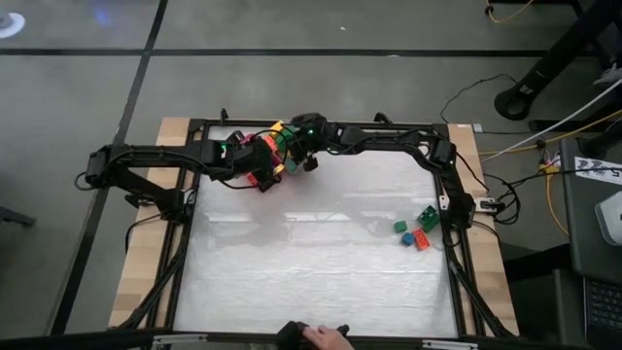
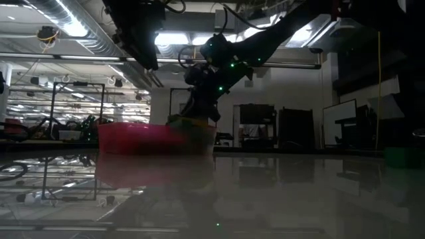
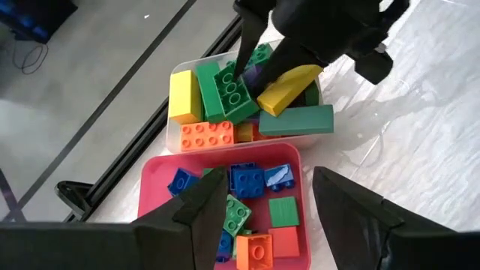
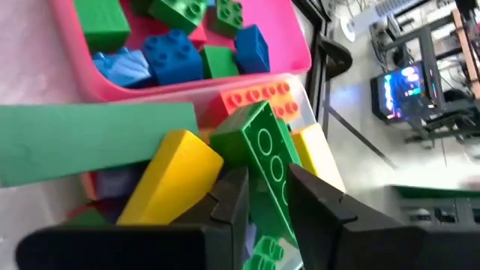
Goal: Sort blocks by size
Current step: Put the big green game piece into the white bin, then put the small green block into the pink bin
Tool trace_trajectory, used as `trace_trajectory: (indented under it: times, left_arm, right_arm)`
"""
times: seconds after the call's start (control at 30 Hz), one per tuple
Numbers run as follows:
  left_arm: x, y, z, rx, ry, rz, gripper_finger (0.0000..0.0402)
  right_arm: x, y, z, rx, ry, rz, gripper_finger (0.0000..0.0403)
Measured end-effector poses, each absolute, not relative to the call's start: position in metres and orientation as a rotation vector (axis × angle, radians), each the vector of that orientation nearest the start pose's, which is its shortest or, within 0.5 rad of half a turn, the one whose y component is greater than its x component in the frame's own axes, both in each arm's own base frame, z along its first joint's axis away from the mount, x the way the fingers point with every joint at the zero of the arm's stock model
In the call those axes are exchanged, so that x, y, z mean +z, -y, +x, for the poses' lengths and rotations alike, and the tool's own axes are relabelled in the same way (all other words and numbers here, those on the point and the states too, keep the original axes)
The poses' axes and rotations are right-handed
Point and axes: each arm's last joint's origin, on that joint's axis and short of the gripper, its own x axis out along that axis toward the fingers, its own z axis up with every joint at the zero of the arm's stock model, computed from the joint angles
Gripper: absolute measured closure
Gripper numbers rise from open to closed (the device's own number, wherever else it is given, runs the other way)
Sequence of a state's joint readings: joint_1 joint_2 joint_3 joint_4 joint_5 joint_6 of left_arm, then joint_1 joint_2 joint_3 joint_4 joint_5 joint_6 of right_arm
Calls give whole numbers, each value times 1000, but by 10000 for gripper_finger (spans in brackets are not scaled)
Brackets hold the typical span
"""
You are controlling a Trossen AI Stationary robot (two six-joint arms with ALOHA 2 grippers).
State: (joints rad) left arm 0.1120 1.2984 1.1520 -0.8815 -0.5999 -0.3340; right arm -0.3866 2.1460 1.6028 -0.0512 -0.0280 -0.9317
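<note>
Two trays stand at the table's far edge. A pink tray point(image 3: 147, 187) holds short blocks, blue, green, red and orange. Beyond it in the left wrist view, a clear tray point(image 3: 172, 139) holds long blocks, yellow, green and orange. My right gripper point(image 3: 259, 64) hangs over the clear tray, shut on a long green block point(image 3: 231, 91). My left gripper point(image 3: 266, 202) hovers open above the pink tray with nothing between its fingers. Several more blocks point(image 1: 418, 230) lie loose on the table near its right edge. My right gripper pinches the long green block between its two fingers, on its long sides near one end point(image 4: 264, 161). The fingers slant down from above and lie across the block. The block sits tilted, studs showing, with its other end point(image 3: 241, 109) on the heap in the clear tray.
The white table top point(image 1: 311, 262) lies bare between the trays and the loose blocks. A black frame point(image 1: 457, 262) runs along the table's edges. A person's hand point(image 1: 326, 335) shows at the near edge.
</note>
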Motion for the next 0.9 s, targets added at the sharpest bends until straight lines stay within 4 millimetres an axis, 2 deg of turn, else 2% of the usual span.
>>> trace_trajectory:
  times: [0.27,0.4,0.5,0.57,0.73,0.9]
  left_arm:
    - [303,-44,244,806,-891,-43,218]
    - [303,-44,244,807,-890,-44,218]
    - [303,-44,244,808,-888,-46,218]
    - [303,-44,244,808,-888,-47,218]
    - [303,-44,244,810,-886,-50,218]
    - [303,-44,244,810,-887,-51,218]
  right_arm:
    - [196,180,450,-97,-721,-777,313]
    - [201,172,454,-232,-794,-829,313]
    - [215,159,462,-390,-850,-914,313]
    - [221,148,466,-421,-907,-988,313]
    - [243,117,472,-346,-1017,-1045,313]
    - [264,91,459,-245,-1197,-905,313]
